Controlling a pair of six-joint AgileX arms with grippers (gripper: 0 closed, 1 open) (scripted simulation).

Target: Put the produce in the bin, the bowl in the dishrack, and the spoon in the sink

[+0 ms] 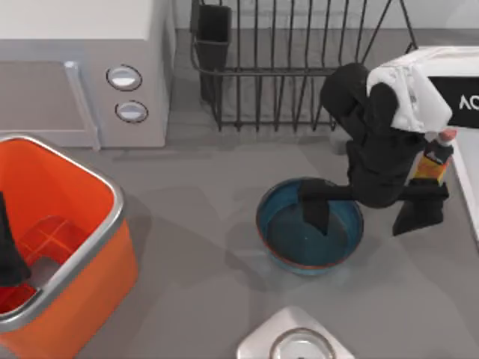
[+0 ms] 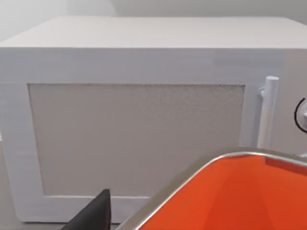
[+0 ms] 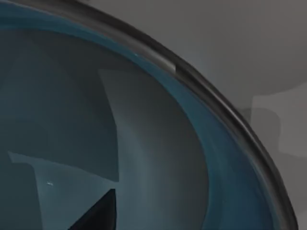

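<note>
Top view: the bowl (image 1: 310, 235), round, deep, glazed blue-teal, sits on the grey bench (image 1: 194, 224) just in front of the wire dishrack (image 1: 299, 67). The right gripper (image 1: 318, 206) reaches over its far rim, one finger inside; whether it has clenched the rim I cannot tell. Judged step: grasping the bowl; next comes a firm pinch, lift and carry back to the rack. The left gripper (image 1: 9, 250) hangs inside the orange bin (image 1: 82, 247), state undeterminable.

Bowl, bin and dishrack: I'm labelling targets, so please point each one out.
bowl (image 1: 288, 238): top view, bare inner wall on its left.
bin (image 1: 82, 173): top view, silver rim at the back corner.
dishrack (image 1: 288, 71): top view, horizontal front bar.
</note>
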